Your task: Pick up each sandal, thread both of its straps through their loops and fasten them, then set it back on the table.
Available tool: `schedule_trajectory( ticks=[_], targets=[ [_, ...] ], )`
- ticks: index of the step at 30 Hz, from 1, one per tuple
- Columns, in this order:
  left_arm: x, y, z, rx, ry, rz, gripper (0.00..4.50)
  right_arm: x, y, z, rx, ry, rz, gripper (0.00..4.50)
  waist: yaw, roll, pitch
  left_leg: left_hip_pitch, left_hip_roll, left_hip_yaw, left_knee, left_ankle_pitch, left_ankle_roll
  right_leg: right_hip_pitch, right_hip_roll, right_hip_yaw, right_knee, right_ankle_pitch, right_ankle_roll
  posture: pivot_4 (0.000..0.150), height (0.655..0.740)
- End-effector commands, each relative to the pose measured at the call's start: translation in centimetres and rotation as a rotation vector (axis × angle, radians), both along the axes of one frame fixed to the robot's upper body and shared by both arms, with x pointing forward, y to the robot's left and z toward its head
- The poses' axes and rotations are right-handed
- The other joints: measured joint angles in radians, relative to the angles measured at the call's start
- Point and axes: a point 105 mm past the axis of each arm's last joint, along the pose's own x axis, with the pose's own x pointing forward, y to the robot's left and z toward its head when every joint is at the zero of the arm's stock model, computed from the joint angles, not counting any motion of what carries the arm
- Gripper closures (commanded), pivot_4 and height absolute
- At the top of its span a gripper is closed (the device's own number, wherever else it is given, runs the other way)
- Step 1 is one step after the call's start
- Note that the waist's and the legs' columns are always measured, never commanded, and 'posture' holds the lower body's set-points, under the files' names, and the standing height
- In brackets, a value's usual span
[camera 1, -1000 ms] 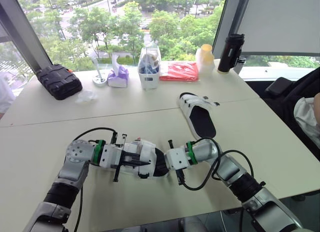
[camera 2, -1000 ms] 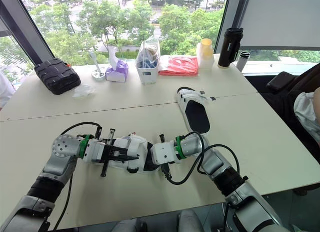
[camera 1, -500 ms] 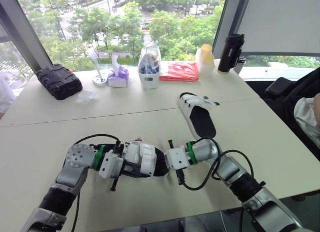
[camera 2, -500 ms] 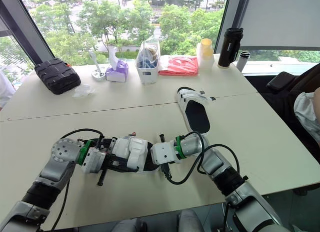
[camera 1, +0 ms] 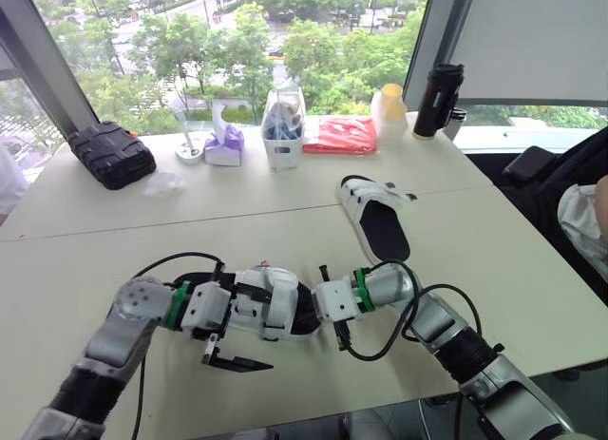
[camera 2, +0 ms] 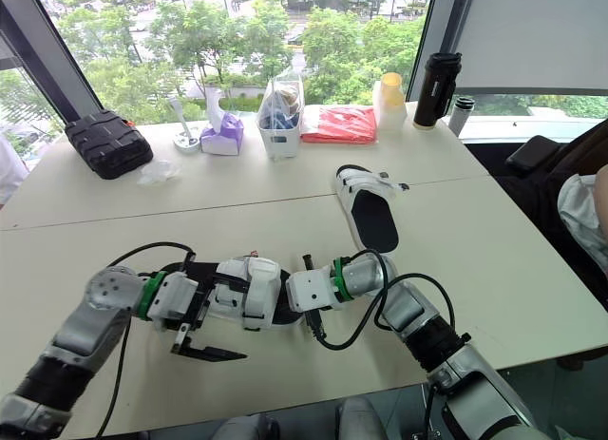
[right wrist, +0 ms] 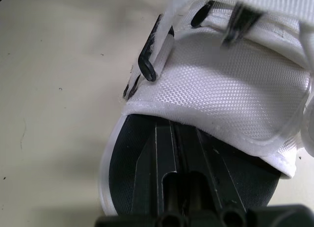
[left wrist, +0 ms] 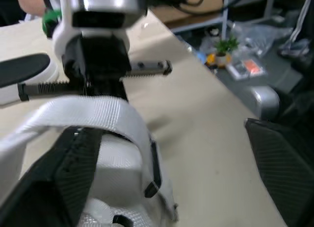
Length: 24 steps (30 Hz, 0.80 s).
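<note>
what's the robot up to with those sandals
The robot is working on one sandal near the front edge of the table. Its right gripper is pushed into one end, along the black insole under a white strap. Its left gripper is at the other end, open wide at a strap. The second sandal lies farther back on the table, with neither gripper at it.

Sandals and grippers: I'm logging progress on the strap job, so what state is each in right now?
Near sandal: sole down on the table between the grippers; whether its straps are fastened is unclear.
Far sandal: flat on the table, touched by neither gripper.
Left gripper: open, one finger at the near sandal's strap.
Right gripper: shut, fingers on the near sandal's black footbed.
</note>
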Motion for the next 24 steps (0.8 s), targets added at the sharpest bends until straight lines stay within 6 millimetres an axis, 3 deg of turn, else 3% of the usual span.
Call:
schedule_trajectory(
  ticks=[1, 6, 11, 18, 24],
  targets=[
    [-0.7, 0.7, 1.7, -0.042, 0.013, 0.032, 0.04, -1.7, -0.9, -4.3, -0.154, 0.121, 0.027, 4.5, 0.001, 0.0, 0.0, 0.0, 0.0, 0.0, 0.0, 0.0, 0.0, 0.0, 0.0, 0.0, 0.0, 0.0, 0.0, 0.15, 0.74],
    [-2.8, 2.4, 1.1, -0.032, 0.122, 0.105, 0.04, -1.6, -1.0, -4.3, -0.156, 0.119, 0.024, 4.5, 0.0, 0.0, 0.0, 0.0, 0.001, 0.0, 0.0, 0.0, 0.0, 0.0, 0.0, 0.0, 0.0, -0.002, -0.003, 0.15, 0.74],
    [-4.1, 2.5, -0.5, -0.015, 0.179, 0.14, 0.04, -1.6, -1.0, -4.3, -0.155, 0.119, 0.023, 4.5, 0.003, 0.0, 0.0, 0.0, 0.001, 0.0, 0.0, 0.0, 0.0, 0.0, 0.0, 0.0, 0.0, -0.002, -0.003, 0.15, 0.74],
    [-2.7, 2.1, -2.9, -0.041, 0.158, 0.244, 0.04, -1.6, -1.1, -4.3, -0.157, 0.118, 0.024, 4.5, 0.003, 0.0, 0.0, 0.0, 0.0, 0.0, 0.0, 0.0, 0.0, 0.001, 0.0, 0.0, 0.0, -0.002, -0.003, 0.15, 0.74],
    [-2.6, 1.8, -4.0, -0.045, 0.184, 0.265, 0.04, -1.6, -1.3, -4.4, -0.163, 0.116, 0.024, 4.5, 0.003, 0.0, 0.0, 0.0, 0.0, 0.0, 0.0, 0.0, 0.0, 0.0, 0.0, 0.0, 0.0, -0.002, -0.004, 0.15, 0.74]
  ],
)
